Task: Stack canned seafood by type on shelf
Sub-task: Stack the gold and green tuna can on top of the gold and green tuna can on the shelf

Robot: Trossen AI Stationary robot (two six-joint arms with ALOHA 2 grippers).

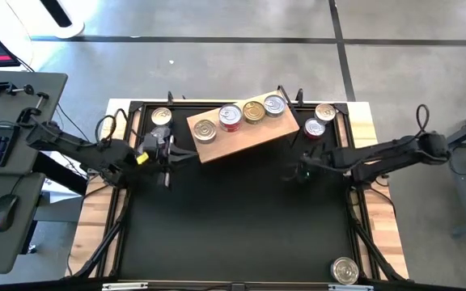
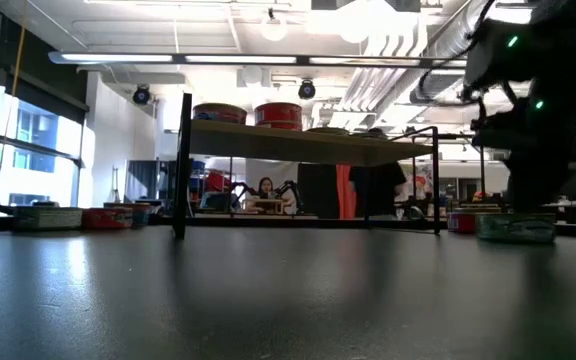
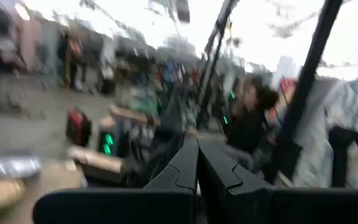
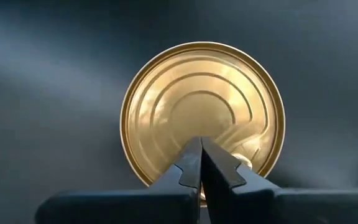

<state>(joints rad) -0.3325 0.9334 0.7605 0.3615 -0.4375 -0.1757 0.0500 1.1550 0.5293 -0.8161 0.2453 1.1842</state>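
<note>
The shelf point(image 1: 245, 137) is a light-brown board on thin black legs point(image 2: 181, 165) at the table's far middle. Several cans stand in a row on its top point(image 1: 230, 117), point(image 2: 278, 115). My right gripper point(image 4: 201, 144) is shut and points steeply down over a gold-lidded can point(image 4: 201, 109) that stands on the black mat point(image 2: 513, 228), right of the shelf. In the high view the gripper point(image 1: 302, 170) hides this can. My left gripper point(image 1: 168, 155) waits shut and holds nothing, left of the shelf, pointing about level point(image 3: 197, 149). My right gripper's shut fingertips point(image 4: 191, 155) stand above the gold lid near its middle point(image 4: 241, 163), coming from above. I cannot tell whether they touch the lid. The can stands upright on the mat.
Three cans point(image 1: 161, 117) stand at the far left by my left gripper, two more point(image 1: 325, 111), point(image 1: 315, 128) at the far right, and one point(image 1: 345, 271) near the front right edge. The black mat's middle and front point(image 1: 233, 226) lie bare. A person sits in the room behind point(image 2: 265, 190).
</note>
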